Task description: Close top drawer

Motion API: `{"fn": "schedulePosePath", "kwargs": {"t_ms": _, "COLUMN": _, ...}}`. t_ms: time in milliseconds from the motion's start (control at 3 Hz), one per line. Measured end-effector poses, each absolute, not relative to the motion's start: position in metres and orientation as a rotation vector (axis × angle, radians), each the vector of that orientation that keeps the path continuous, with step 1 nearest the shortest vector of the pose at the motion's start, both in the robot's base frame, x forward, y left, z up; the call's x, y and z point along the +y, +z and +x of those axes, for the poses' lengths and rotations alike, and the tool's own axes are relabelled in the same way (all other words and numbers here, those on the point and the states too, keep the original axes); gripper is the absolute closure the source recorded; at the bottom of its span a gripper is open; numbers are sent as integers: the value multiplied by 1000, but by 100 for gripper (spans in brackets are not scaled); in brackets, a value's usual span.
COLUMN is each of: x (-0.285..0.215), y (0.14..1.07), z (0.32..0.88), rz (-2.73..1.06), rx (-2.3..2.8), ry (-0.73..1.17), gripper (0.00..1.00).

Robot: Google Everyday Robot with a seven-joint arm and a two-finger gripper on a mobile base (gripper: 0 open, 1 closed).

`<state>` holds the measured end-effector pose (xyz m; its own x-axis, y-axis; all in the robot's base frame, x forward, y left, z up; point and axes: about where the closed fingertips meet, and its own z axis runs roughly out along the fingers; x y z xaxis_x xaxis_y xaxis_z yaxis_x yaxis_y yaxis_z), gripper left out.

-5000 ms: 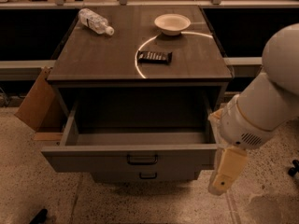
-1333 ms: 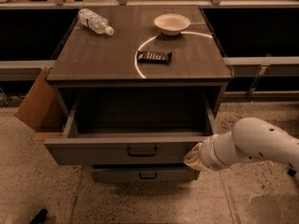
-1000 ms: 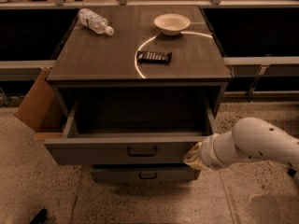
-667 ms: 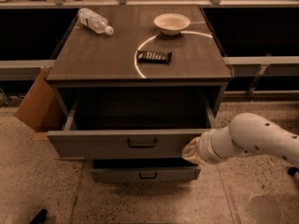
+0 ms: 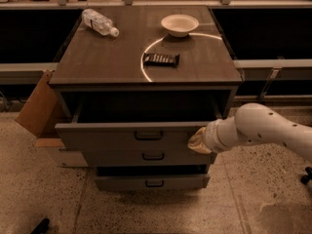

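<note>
The top drawer (image 5: 107, 136) is a grey metal drawer with a wide flat front and a small dark loop handle (image 5: 148, 136). It stands partly out of the cabinet, with a dark gap showing above its front. My gripper (image 5: 197, 141) is at the right end of the drawer front, pressed against it. The white arm reaches in from the right.
Two shorter drawer fronts (image 5: 151, 156) (image 5: 152, 182) sit below. On the cabinet top (image 5: 107, 57) lie a plastic bottle (image 5: 99, 22), a white bowl (image 5: 179, 24) and a dark bar (image 5: 162, 59). A cardboard box (image 5: 38, 106) leans at the left.
The gripper came down to the drawer's right front and pushed. The top drawer has slid well back into the cabinet, so less of its inside shows.
</note>
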<state>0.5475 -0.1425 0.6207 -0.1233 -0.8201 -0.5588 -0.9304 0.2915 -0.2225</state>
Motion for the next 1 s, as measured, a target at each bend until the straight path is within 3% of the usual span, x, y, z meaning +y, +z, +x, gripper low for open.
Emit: {"fn": "schedulePosePath", "kwargs": {"t_ms": 1000, "x": -138, "y": 626, "z": 608, "rz": -1538, "rx": 1969, "ry": 96, "gripper": 100}}
